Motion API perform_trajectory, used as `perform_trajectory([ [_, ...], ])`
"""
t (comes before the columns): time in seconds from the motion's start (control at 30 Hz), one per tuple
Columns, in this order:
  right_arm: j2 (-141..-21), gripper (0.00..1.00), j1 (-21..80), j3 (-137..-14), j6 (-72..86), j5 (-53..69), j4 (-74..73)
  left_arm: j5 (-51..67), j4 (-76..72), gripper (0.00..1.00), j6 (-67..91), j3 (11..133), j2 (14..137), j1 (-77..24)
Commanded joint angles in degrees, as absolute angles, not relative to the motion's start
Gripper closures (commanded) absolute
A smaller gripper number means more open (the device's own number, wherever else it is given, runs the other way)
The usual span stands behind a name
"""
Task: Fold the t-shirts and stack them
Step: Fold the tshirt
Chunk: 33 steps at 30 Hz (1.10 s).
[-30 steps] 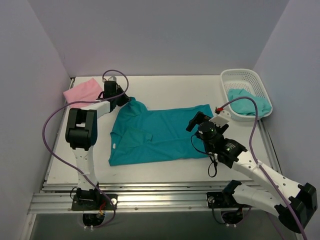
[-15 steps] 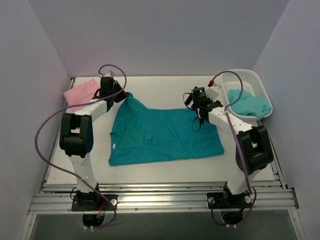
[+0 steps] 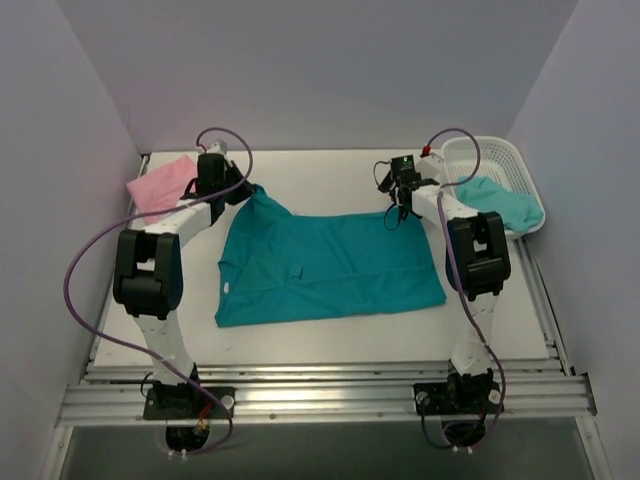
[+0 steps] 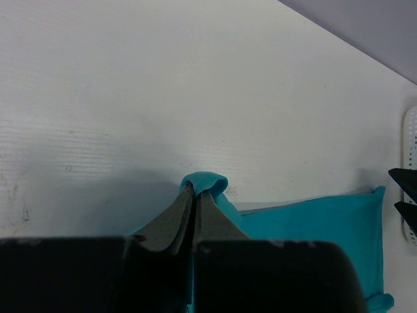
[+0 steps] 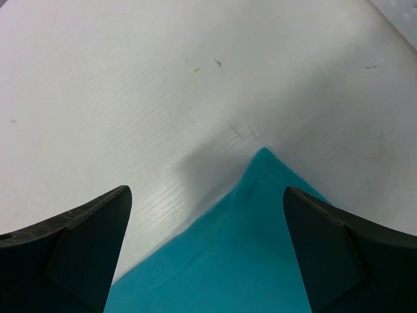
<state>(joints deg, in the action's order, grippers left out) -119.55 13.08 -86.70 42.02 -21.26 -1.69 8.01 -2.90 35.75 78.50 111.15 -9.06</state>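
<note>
A teal t-shirt (image 3: pixel 325 265) lies spread on the white table. My left gripper (image 3: pixel 243 192) is shut on its far left corner (image 4: pixel 207 184), pinching a fold of cloth just above the table. My right gripper (image 3: pixel 402 206) is open over the shirt's far right corner (image 5: pixel 264 163), its fingers (image 5: pixel 98 228) apart on either side of the cloth and holding nothing. A folded pink t-shirt (image 3: pixel 163 185) lies at the far left. Another teal shirt (image 3: pixel 495 203) sits in the white basket (image 3: pixel 500 155) at the far right.
The basket stands just right of my right gripper. Its rim (image 4: pixel 409 189) shows at the right edge of the left wrist view. Grey walls close in the back and both sides. A metal rail (image 3: pixel 320 400) runs along the near edge.
My right arm has swung from the near right of the shirt up to its far right corner. The shirt lies much as it did before. My left gripper keeps its hold.
</note>
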Motion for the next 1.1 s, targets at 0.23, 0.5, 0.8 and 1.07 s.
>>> perform_trajectory([
  [0.23,-126.1,0.05,13.4,-91.2,43.3,-20.6,-2.5,9.7,-5.5,0.98,34.7,78.8,110.2,-8.9],
  [0.5,-126.3,0.7,12.8,-90.1,43.6,-20.0,-1.3,9.9,-5.5,0.98,34.8,79.3,111.5,-8.9],
  [0.8,-125.8,1.0,12.2,-88.0,43.9,-18.9,-0.6,9.6,-5.0,0.98,34.5,79.5,111.6,-8.8],
  [1.07,-119.4,1.0,12.2,-86.3,43.6,-20.0,1.4,5.5,2.0,0.98,32.3,82.4,107.8,-8.9],
])
